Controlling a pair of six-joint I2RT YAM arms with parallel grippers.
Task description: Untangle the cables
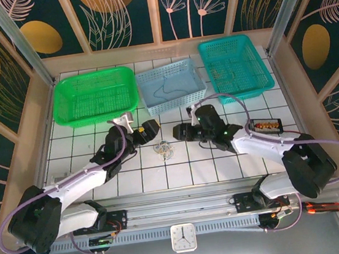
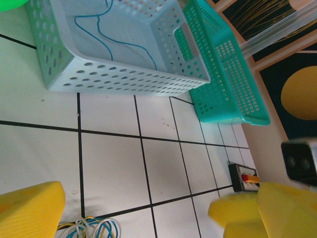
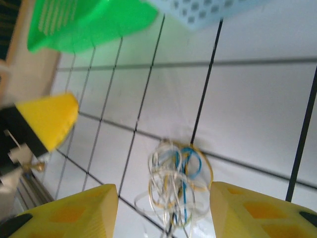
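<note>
Standing half spread, the right tool (image 1: 178,133) has its two yellow fingers (image 3: 257,208) well apart and nothing clamped between them. From its wrist camera the cables (image 3: 176,183) lie in the gap between those fingers. The outer loops come close to one finger, though I cannot tell whether they touch it. The left tool (image 1: 145,130) is spread as wide as it goes and holds nothing. Its wrist camera catches the edge of the tangle (image 2: 91,229) low down, beside one of its yellow fingers (image 2: 29,208).

The cables (image 1: 163,147) are a small knot of thin blue, yellowish and whitish loops. They sit on the white tiled desk (image 1: 145,179) a little way in front of the pale blue basket (image 1: 173,106), on its near side and roughly level with its front left corner. The left tool is just off that basket's front left corner, the right tool off the middle of its near side, and the knot lies between the two. Inside the pale blue basket (image 2: 124,77) one thin blue wire (image 2: 114,34) lies loose on the floor. A bright green basket (image 1: 94,117) stands to the left of it and a teal basket (image 1: 246,93) to the right, both close alongside.
</note>
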